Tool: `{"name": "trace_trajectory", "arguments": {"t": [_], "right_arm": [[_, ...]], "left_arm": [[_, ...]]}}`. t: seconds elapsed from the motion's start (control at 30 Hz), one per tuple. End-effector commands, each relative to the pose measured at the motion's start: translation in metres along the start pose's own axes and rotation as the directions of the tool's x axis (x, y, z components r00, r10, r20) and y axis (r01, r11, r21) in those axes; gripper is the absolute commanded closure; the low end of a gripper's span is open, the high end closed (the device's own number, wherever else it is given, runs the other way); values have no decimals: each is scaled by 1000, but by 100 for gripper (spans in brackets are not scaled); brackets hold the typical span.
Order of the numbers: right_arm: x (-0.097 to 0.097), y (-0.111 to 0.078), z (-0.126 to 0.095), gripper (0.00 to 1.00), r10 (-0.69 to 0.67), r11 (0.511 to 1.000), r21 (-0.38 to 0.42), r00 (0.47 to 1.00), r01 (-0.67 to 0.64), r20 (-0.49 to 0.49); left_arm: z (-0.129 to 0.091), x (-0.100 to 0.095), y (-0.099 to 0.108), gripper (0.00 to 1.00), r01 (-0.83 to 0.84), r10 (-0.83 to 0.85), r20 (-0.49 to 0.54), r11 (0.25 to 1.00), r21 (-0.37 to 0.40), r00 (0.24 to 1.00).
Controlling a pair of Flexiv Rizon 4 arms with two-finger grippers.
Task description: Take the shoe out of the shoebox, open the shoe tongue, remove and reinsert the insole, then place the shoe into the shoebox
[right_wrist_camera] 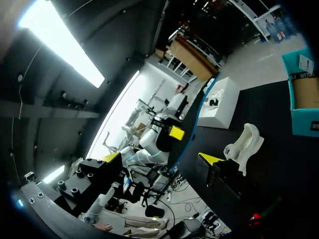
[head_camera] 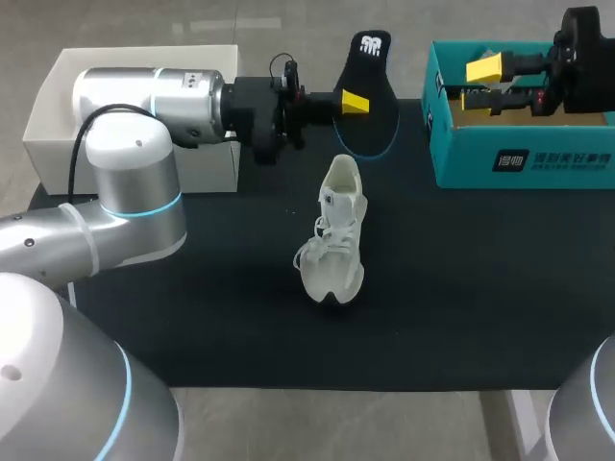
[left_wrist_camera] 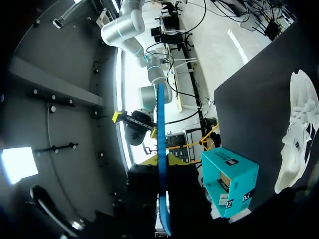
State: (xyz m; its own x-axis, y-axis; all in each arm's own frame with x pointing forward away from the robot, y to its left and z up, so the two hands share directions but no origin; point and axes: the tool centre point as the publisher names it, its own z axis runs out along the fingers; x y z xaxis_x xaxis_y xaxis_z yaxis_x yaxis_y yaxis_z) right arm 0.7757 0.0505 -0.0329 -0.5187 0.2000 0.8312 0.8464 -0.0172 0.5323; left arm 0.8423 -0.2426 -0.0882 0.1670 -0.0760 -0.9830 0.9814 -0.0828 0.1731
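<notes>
**Left gripper.** My left gripper [head_camera: 356,102] is clamped on the flat black insole with a blue edge [head_camera: 373,91]. One yellow tip presses against the face of the insole that shows in the head view. In the left wrist view the insole [left_wrist_camera: 161,149] runs edge-on out between my dark fingers. It is held in the air over the far part of the black-topped table [head_camera: 461,288] and touches nothing else.

**Right gripper.** My right gripper [head_camera: 482,84] is spread wide with nothing between its yellow tips. It hangs over the open top of the teal cardboard shoebox [head_camera: 524,158], which stands at the far right of the table. In the right wrist view, my own gripper [right_wrist_camera: 159,158] points toward the insole [right_wrist_camera: 194,119] across the table.

**Shoe.** The white lace-up sports shoe [head_camera: 336,235] sits near the middle of the table, outside the shoebox. Its toe points toward me and its heel toward the far edge. Its laces lie loose. It is just on the near side of the insole and does not touch it. Neither gripper touches it. It also shows in the left wrist view [left_wrist_camera: 299,134] and the right wrist view [right_wrist_camera: 244,144].

**Other items.** A white open-topped box [head_camera: 58,106] stands at the far left of the table, partly hidden behind my left arm.
</notes>
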Motion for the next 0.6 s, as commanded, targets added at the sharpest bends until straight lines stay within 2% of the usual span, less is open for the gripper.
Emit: {"name": "trace_trajectory", "arguments": {"t": [0.03, 0.07, 0.53, 0.6], "right_arm": [[-1, -6, 3, 0, 3, 1000, -16, 1000, -3, 1], [-1, -7, 4, 0, 4, 1000, -17, 1000, -4, 0], [-6, -14, 9, 0, -1, 999, -35, 1000, 0, -26], [-6, -15, 9, 0, -2, 999, -41, 1000, 0, -27]], "left_arm": [[-3, -2, -5, 100, -493, 512, 202, 859, -138, 835], [-3, -5, -6, 100, -527, 542, 190, 840, -126, 819], [-3, -5, -6, 100, -527, 542, 190, 840, -126, 819], [-5, -18, -3, 100, -576, 590, 208, 807, -130, 780]]}}
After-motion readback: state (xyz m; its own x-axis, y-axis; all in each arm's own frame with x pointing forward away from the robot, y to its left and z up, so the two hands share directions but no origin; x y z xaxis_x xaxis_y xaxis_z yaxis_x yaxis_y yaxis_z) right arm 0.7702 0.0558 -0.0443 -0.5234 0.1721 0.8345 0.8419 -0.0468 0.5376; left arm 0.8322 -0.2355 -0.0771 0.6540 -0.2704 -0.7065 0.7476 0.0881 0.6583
